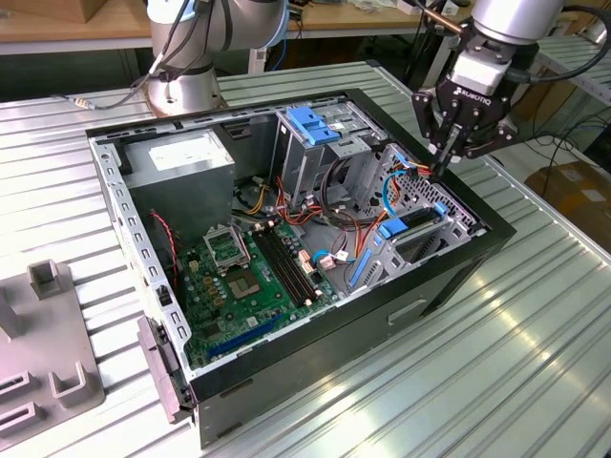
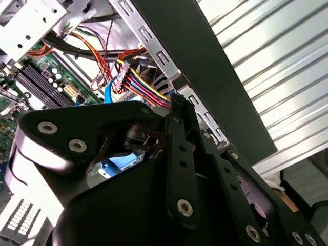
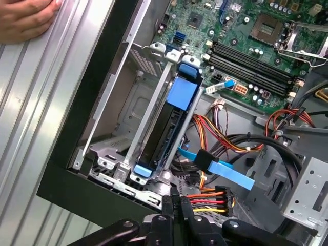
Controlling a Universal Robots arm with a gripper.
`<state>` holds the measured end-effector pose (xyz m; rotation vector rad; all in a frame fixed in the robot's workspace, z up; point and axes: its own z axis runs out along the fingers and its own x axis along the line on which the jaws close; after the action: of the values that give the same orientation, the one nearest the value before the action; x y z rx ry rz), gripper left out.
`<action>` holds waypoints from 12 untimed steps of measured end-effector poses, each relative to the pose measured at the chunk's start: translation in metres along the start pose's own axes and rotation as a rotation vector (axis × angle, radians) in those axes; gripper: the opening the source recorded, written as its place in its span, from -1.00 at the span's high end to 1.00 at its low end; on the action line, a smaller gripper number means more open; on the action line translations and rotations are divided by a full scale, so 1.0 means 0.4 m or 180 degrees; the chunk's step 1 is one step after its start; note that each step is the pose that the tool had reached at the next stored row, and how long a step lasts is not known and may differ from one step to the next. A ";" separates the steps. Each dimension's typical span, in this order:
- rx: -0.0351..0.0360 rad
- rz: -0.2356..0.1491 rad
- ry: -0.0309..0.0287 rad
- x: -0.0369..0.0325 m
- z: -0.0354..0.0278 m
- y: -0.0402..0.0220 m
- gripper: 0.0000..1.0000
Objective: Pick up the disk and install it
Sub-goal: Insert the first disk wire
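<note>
1. Pincer hangs with its fingers closed on the multicoloured cable bundle at the open computer case's edge.
2. Disk sits upright in its bay inside the case, just beside the pincer, blue carrier end showing.
3. Ribbed metal table carries the case; a hand rests on it, well apart.

Hand cut off at frame edge. Disk mostly hidden in its bay. Gripper fingertip gap indiscernible.
</note>
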<state>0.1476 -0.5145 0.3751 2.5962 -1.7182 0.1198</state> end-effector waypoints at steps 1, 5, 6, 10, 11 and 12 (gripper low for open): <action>-0.0007 0.0090 0.0002 0.000 0.000 0.000 0.66; -0.0023 0.0284 0.0007 0.000 0.001 0.000 0.66; -0.0026 0.0330 0.0008 0.000 0.002 0.000 0.66; -0.0045 0.0570 0.0012 0.000 0.002 0.000 0.66; -0.0048 0.0603 0.0013 0.000 0.002 0.000 0.66; -0.0052 0.0656 0.0014 0.000 0.002 0.000 0.66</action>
<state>0.1476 -0.5145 0.3742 2.3991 -1.9720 0.1149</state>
